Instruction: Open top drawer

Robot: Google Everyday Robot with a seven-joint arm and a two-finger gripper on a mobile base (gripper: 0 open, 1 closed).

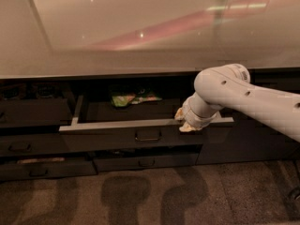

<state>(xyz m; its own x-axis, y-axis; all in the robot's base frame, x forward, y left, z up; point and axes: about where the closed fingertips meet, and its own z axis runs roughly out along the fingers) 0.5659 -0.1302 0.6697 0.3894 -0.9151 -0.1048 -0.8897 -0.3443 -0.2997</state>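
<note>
Gripper [186,121] at the end of the white, rounded robot arm [243,95] sits against the pale grey upper rim of the top drawer [112,138], right of its small dark loop handle [148,135]. We cannot tell whether it is clamped on that rim. We see the wide dark grey drawer standing partly out beneath the glossy beige countertop [140,36], with a crumpled green packet [123,99] lying inside near the back. A narrower dark lower drawer [145,162] sits just beneath it.

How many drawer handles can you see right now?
4: centre handle of the top drawer, left of the gripper at its rim; left drawer handle; lower drawer handle; bottom-left drawer handle. Dark areas may hide more.
</note>
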